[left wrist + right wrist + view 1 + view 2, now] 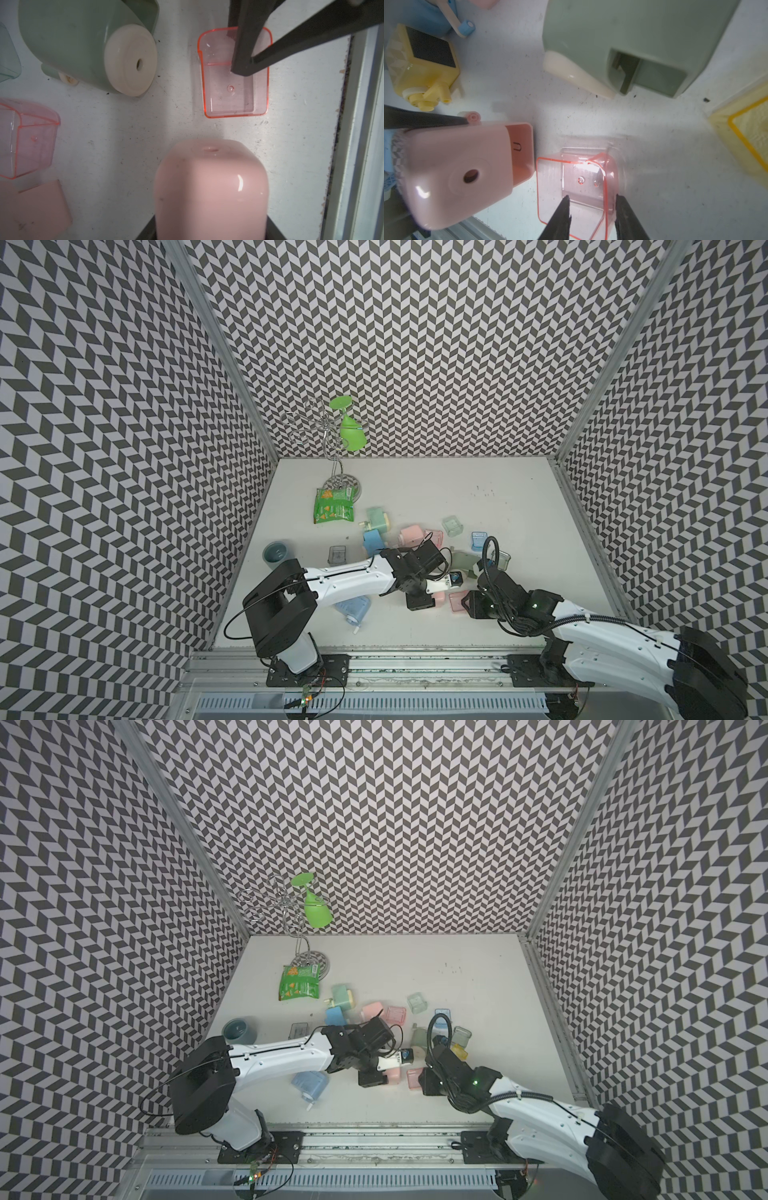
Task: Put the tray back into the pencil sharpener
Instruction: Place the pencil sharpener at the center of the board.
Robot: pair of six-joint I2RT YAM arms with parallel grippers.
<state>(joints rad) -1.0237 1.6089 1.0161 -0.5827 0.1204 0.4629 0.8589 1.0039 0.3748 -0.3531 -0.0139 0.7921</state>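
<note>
As our left claw grasps the pink pencil sharpener, slot facing the pink tray, our right claw straddles its wall, unclenched

Pastel plastic pencil sharpeners, I count seven: an upper pink sharpener, a lower pink sharpener, a mint sharpener, a sage sharpener, a bright blue sharpener, a pale blue sharpener at lower left, and a yellow sharpener that only the right wrist view shows.

See-through plastic shavings trays, seven too: an upper pink tray, a lower pink tray, a pale green tray, a darker green tray at right, a blue tray, a smoky grey tray at left, and a yellow tray.

Singles: one chrome wire glass rack, one green plastic goblet, one green foil snack bag, one grey-blue cup.

Two white-and-black robot arms: left arm, right arm.
</note>
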